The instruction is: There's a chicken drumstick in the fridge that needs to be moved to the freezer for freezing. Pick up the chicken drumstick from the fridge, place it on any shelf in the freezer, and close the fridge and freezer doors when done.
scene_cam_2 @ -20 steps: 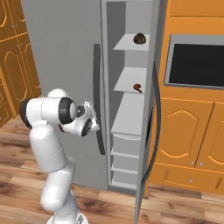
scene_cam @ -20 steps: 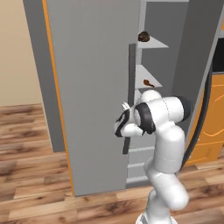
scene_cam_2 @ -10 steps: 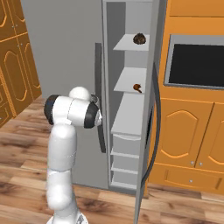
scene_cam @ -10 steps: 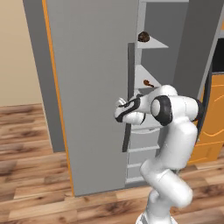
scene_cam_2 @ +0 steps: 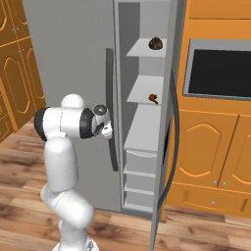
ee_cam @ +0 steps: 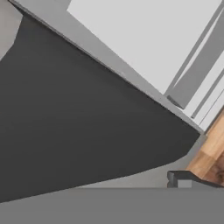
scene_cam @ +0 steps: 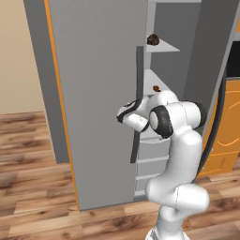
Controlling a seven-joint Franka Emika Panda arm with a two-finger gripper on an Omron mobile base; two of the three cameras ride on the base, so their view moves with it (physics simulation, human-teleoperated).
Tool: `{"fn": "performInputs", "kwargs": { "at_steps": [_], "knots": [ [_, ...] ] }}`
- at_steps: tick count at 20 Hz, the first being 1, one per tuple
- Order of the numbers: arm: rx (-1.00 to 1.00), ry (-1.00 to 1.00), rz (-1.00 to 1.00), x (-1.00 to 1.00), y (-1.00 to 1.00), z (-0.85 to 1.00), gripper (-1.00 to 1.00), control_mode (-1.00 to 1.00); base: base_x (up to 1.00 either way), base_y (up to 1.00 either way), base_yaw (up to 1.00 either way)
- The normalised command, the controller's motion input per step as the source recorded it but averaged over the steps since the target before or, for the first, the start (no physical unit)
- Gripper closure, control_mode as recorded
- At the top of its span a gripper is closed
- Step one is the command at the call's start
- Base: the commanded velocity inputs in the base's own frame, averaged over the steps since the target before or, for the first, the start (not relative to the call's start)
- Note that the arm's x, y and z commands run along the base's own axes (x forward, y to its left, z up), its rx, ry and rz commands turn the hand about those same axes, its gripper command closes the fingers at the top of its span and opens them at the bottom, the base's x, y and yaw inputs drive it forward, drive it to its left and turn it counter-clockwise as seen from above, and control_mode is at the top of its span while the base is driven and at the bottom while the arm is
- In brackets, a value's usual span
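Gripper [scene_cam: 125,114] spread wide, grasping nothing, pressed up against the dark bar handle [scene_cam: 137,103] of the wide grey door [scene_cam: 98,93]. Chicken drumstick [scene_cam_2: 153,98] lying on the 2nd shelf [scene_cam_2: 143,91] of the open freezer [scene_cam_2: 144,142], apparently near the edge. Round dark-brown lump [scene_cam_2: 155,43] on the shelf above.

The freezer [scene_cam_2: 142,122] stood open, a narrow slot between the wide grey door [scene_cam: 98,93] and the open freezer door [scene_cam_2: 169,122]. The wide door's dark bar handle [scene_cam_2: 110,108] jutted just beside that slot, with the gripper [scene_cam: 126,112] close against it. Inside the freezer, a round dark lump [scene_cam_2: 155,43] took part of the top shelf and the chicken drumstick [scene_cam_2: 153,98] part of the next; the shelf space beside each lay free.
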Motion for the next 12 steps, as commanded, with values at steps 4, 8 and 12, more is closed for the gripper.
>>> {"fn": "performInputs", "kwargs": {
  "at_steps": [4, 8, 12],
  "knots": [
    [0.01, -0.04, 0.00, -0.15, -0.37, 0.60, -1.00, -1.00, 0.00, 0.00, 0.00],
    [0.00, -0.15, 0.00, -0.29, -0.15, 0.79, -1.00, -1.00, 0.00, 0.00, 0.00],
    [0.00, -0.15, 0.00, -0.55, -0.01, 0.79, -1.00, -1.00, 0.00, 0.00, 0.00]
  ]
}}
